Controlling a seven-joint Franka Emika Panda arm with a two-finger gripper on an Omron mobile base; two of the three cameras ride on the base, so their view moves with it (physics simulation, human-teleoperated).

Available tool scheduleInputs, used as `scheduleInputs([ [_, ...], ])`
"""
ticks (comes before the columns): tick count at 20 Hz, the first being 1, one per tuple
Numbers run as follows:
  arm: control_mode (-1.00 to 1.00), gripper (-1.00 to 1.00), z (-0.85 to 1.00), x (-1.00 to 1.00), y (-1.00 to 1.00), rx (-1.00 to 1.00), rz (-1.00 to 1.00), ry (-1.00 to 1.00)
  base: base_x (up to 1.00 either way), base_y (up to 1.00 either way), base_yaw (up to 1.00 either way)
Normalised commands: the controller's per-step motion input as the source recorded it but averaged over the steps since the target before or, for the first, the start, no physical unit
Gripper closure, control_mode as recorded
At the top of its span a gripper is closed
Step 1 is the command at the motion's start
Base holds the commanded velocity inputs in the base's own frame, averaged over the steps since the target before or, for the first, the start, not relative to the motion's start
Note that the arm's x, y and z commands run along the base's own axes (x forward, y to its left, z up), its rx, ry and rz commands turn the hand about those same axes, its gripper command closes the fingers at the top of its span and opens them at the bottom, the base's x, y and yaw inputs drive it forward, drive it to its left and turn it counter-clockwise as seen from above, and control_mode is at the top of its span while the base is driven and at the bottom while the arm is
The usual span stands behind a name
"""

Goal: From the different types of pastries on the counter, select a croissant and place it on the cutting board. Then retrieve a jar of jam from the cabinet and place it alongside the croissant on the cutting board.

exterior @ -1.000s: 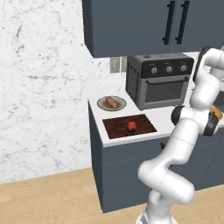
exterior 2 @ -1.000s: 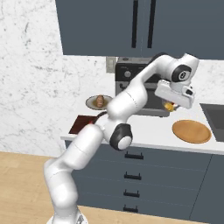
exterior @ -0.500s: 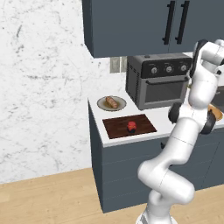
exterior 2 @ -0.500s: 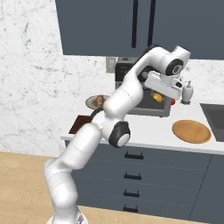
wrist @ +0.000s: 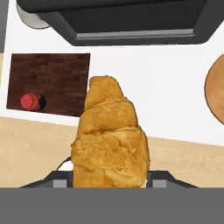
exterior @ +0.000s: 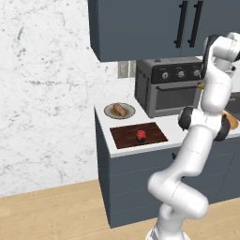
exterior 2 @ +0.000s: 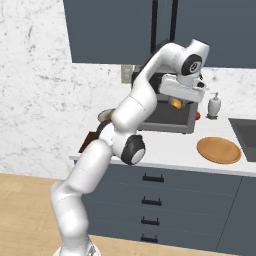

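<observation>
Croissant (wrist: 110,140) is riding in the gripper (exterior 2: 184,93), lifted high above the white counter (exterior: 174,130).

The jaws are clamping the golden croissant between them, and in the right base view it is showing as an orange spot under the hand, in front of the toaster oven (exterior: 168,86). The jar of jam (exterior: 140,136) is lying on the dark-brown cutting board (exterior: 126,137) at the counter's left end. A brown glazed roll (exterior: 120,109) is sitting on the grey plate (exterior: 110,111) behind the board. A round light-wood plate (exterior 2: 219,150) is resting near the sink.
</observation>
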Motion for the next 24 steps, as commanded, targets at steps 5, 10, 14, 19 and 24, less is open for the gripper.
scheduleInputs([
  [5, -1.0, 1.0, -0.49, -0.93, 0.26, -0.28, 0.17, -0.51, 0.0, 0.0, 0.0],
  [10, -1.0, 1.0, -0.97, -0.8, 0.97, -0.53, 0.26, -0.66, 0.0, 0.0, 0.0],
  [14, -1.0, 1.0, -0.94, -0.83, 1.0, -0.53, 0.31, -0.63, 0.0, 0.0, 0.0],
  [19, -1.0, 1.0, -0.9, -0.78, 1.0, -0.55, 0.32, -0.65, 0.0, 0.0, 0.0],
  [24, -1.0, 1.0, -0.88, -0.73, 1.0, -0.59, 0.32, -0.71, 0.0, 0.0, 0.0],
])
